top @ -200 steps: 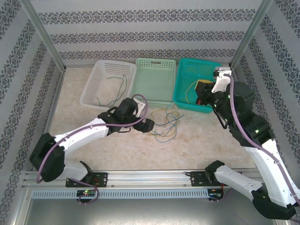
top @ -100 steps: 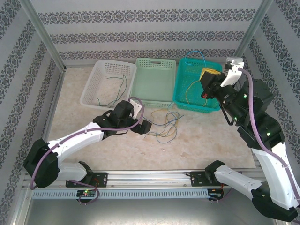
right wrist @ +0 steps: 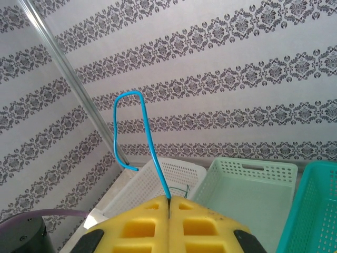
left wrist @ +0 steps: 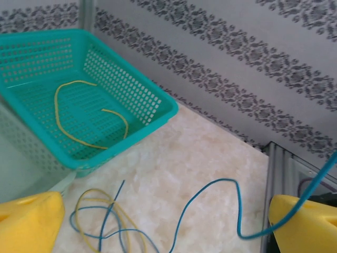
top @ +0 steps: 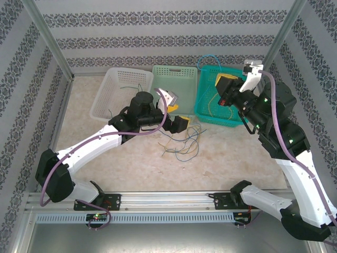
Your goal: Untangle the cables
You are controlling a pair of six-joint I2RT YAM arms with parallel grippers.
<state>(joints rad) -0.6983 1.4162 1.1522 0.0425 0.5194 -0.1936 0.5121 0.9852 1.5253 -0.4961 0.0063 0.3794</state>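
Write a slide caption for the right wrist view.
Yellow-padded right gripper shut on a thin blue cable looping upward; white plastic basket, pale green basket and teal basket beyond.

The left claw (top: 180, 117) was low over the marble-patterned counter (top: 131, 163) at the loose tangle of thin yellow, green and blue wires (top: 184, 145) a second ago. It now sits higher and further back, by the front rim of the pale green plastic basket (top: 175, 67), yellow pads spread apart. The right claw (top: 225, 84) has risen higher above the teal plastic basket (top: 239, 122) and shifted slightly left. Its pads pinch a thin blue wire (right wrist: 129, 93) that now arches above it.
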